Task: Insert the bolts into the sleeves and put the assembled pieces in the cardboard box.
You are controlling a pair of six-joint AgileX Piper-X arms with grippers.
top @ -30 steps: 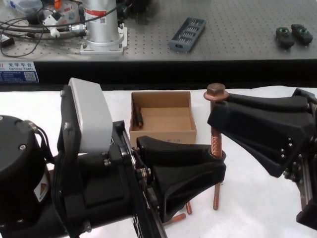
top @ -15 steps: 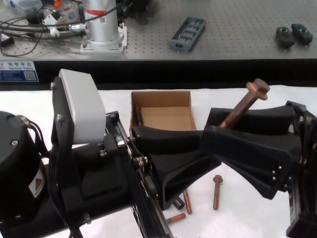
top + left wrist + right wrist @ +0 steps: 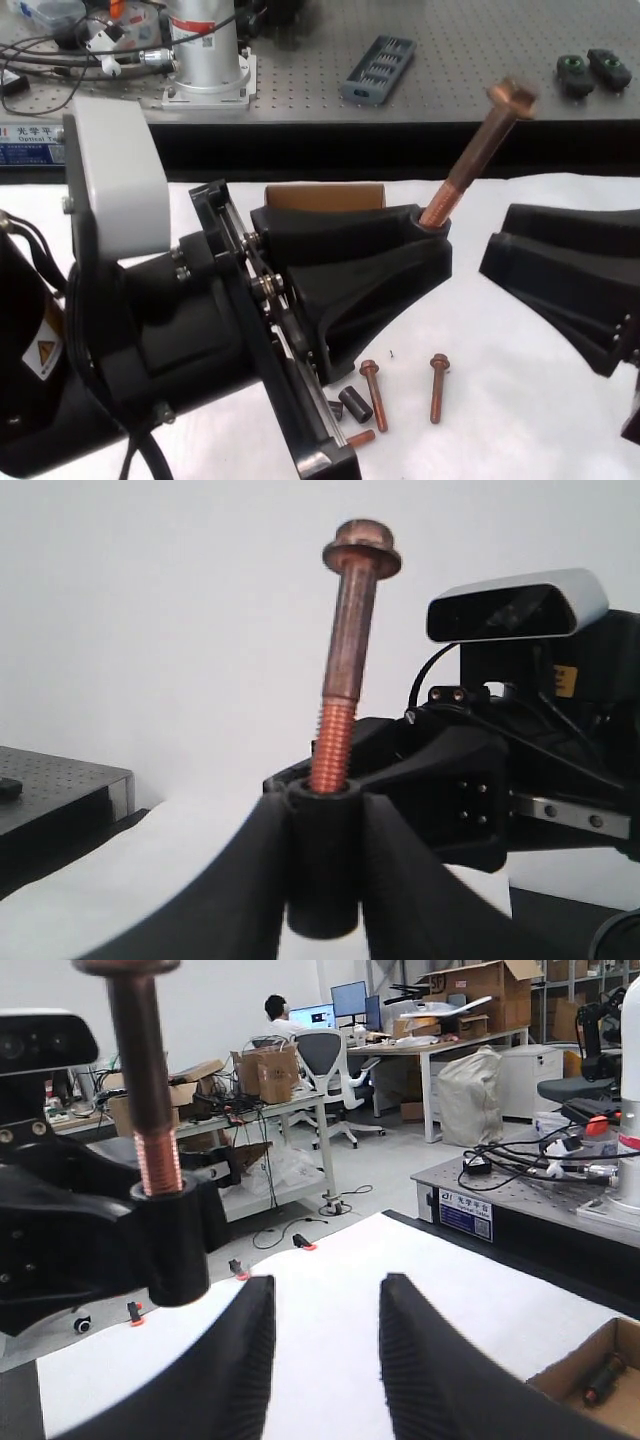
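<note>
Copper bolt (image 3: 352, 650) juts from sleeve (image 3: 322, 885) (pinched in left end effector (image 3: 322, 830)).

A copper bolt (image 3: 352, 630) with a flanged hex head stands partway in a black sleeve (image 3: 322, 880), its threads showing above the rim. The left end effector (image 3: 322, 815) clamps that sleeve above the white tabletop (image 3: 520, 400). One loose bolt (image 3: 373, 395), a second loose bolt (image 3: 438, 388) and a loose sleeve (image 3: 354, 403) lie close together on the tabletop. The open cardboard box (image 3: 325, 197) sits farther back, with a dark piece (image 3: 603, 1380) with a copper end inside it.
</note>
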